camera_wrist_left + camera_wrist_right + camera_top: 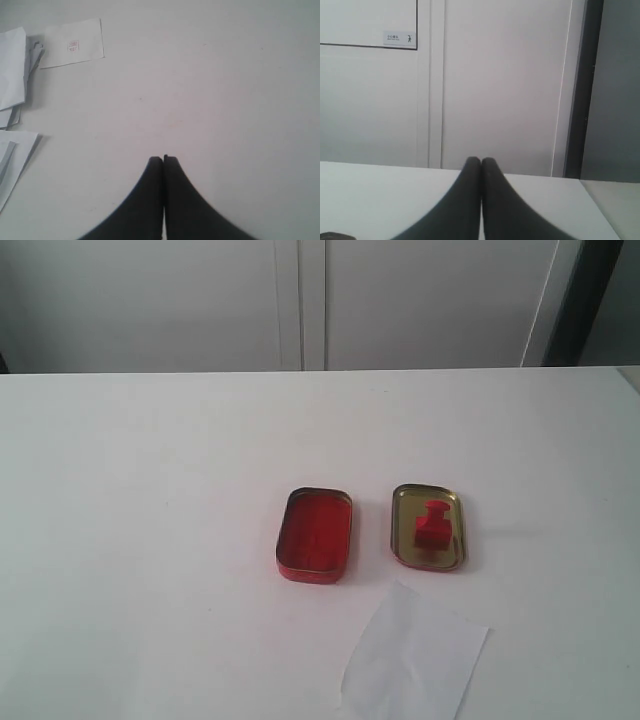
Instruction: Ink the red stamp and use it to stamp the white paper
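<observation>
left gripper (163,159) has its black fingers pressed together with nothing between them, tipped down over bare table (225,90), with a stamped slip (72,44) and a loose pile of sheets (12,65) nearby. right gripper (481,160) is also pinched together and empty, held about level well above the worktop and aimed at the wall panels (500,85) past the table edge. red stamp (433,525) sits inside the gold tin (405,510), right of the worktop's middle and nearer the front edge (can't tell if it stands or lies). red tin (312,575) is just beside the gold tin on its left, apart from it. white paper (415,665) lies flat at the front edge, near both tins and touching neither.
</observation>
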